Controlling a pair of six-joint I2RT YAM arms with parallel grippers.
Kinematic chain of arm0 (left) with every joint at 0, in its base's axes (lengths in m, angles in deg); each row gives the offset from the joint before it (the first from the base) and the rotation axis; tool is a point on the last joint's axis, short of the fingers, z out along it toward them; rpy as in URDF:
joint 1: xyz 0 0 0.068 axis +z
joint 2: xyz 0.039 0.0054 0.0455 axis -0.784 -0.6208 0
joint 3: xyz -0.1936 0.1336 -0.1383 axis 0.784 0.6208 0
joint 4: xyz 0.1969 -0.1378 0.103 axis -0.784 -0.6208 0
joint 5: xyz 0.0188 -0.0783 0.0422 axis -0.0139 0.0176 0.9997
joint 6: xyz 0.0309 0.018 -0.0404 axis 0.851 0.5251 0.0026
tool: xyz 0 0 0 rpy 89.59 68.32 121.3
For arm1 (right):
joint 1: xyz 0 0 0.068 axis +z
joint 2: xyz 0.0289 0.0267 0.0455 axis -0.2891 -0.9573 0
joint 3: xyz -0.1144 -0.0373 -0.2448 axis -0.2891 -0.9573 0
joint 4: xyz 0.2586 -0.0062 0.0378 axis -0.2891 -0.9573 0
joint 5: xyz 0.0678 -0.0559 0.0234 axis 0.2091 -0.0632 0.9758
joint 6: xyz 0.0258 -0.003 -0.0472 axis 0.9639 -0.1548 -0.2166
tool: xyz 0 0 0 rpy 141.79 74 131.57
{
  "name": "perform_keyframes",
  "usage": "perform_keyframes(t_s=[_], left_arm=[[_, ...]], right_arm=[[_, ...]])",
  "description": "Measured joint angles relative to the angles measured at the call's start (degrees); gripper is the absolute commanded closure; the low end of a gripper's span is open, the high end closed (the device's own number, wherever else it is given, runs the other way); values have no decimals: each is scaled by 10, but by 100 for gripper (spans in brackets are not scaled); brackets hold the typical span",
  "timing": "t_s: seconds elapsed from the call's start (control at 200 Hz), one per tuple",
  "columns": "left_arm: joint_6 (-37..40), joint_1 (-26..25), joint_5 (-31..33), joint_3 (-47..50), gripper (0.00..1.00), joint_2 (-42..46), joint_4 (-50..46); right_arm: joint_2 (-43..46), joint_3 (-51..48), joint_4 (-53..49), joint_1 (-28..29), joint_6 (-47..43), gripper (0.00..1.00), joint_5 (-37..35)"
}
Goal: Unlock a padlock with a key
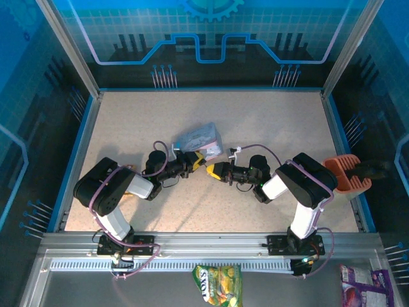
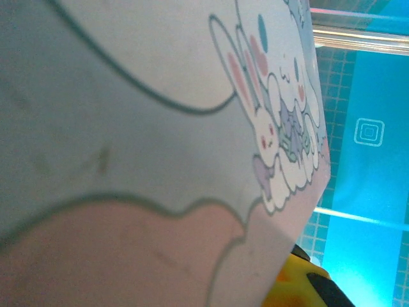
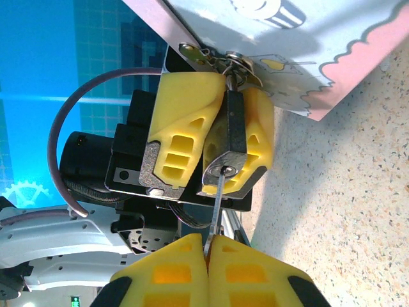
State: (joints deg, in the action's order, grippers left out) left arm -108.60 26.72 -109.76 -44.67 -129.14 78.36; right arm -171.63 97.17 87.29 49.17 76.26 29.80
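Padlock (image 3: 231, 137) sits clamped between the yellow fingers (image 3: 179, 121) of the left arm's jaws, which are closed on its dark body. Its keyhole end faces the right arm, and its silvery shackle is up against the edge of the pale blue cartoon tin (image 3: 287, 38), beside a small metal clasp there. The key (image 3: 216, 204) is a thin sliver with its tip in the keyhole. Its other end is pinched between the right arm's jaws, whose yellow fingers (image 3: 166, 268) are pressed almost together around it.

From above, the two arms meet tip to tip in the middle of the worktop (image 1: 268, 121), the left reaching in from the left and the right from the right, just on the near side of the tin (image 1: 201, 136). The left wrist camera looks close along the tin's printed rabbit face (image 2: 160, 128). A green and yellow snack packet (image 1: 218, 284) lies on the near ledge.
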Motion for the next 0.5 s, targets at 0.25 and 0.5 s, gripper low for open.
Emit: perform_keyframes(t_s=[0.25, 0.5], left_arm=[[0, -2, 0, 0, 100, 0, 0], [-2, -4, 1, 0, 100, 0, 0]], right_arm=[[0, 0, 0, 0, 0, 100, -4], [0, 0, 0, 0, 0, 100, -4]])
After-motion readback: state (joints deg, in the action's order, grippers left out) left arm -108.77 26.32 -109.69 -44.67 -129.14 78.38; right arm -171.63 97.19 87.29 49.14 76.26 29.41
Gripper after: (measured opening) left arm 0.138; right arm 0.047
